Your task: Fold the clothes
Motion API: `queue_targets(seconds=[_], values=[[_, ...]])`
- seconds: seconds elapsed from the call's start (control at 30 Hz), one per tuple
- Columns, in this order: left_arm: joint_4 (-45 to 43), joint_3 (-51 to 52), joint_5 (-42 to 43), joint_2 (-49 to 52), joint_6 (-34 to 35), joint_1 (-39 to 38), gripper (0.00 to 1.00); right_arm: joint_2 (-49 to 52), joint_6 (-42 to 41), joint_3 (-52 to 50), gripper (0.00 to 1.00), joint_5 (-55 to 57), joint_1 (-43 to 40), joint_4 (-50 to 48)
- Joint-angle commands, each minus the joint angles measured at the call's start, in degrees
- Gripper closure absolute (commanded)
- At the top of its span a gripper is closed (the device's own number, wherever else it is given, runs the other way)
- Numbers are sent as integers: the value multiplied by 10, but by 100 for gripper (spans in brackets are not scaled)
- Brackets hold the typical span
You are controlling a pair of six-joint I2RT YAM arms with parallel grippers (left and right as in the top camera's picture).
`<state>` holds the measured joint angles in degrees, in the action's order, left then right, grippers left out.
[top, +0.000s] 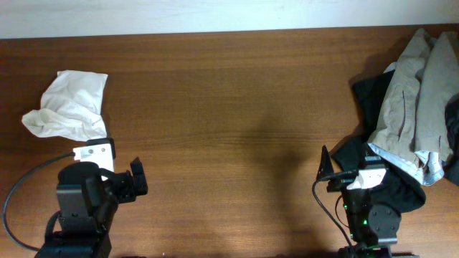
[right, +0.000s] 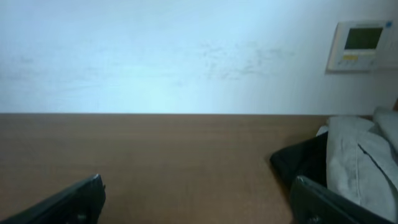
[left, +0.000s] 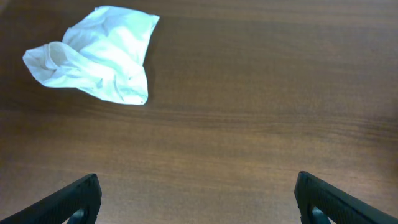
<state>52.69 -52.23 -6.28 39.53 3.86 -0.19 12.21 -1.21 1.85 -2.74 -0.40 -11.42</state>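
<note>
The white T-shirt point(top: 68, 107) lies crumpled in a loose heap at the far left of the wooden table. No logo or print shows on it. It also shows in the left wrist view point(left: 99, 56), up and to the left of the fingers. My left gripper point(top: 136, 178) point(left: 198, 199) is open and empty, high over bare wood just in front and to the right of the shirt. My right gripper point(top: 330, 170) point(right: 199, 202) is open and empty near the front edge on the right, beside the pile of other garments.
A beige-grey garment point(top: 419, 93) point(right: 364, 155) lies heaped on a black garment point(top: 369, 93) point(right: 305, 162) at the right edge of the table. Bare wood point(top: 229, 129) lies between the two arms. A wall panel point(right: 360, 43) hangs behind the table.
</note>
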Motion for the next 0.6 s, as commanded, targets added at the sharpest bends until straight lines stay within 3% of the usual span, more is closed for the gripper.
queue_targets(seconds=[0.0,0.07,0.57], values=[[-1,0,-4,-1,-9,1,1,-63,19,-15,1,-3,-4,45],[-1,0,-4,-1,-9,2,1,-121,16,-15,1,0,-4,158],[-1,0,-4,-1,-9,1,1,-118,16,-15,1,2,-4,157]])
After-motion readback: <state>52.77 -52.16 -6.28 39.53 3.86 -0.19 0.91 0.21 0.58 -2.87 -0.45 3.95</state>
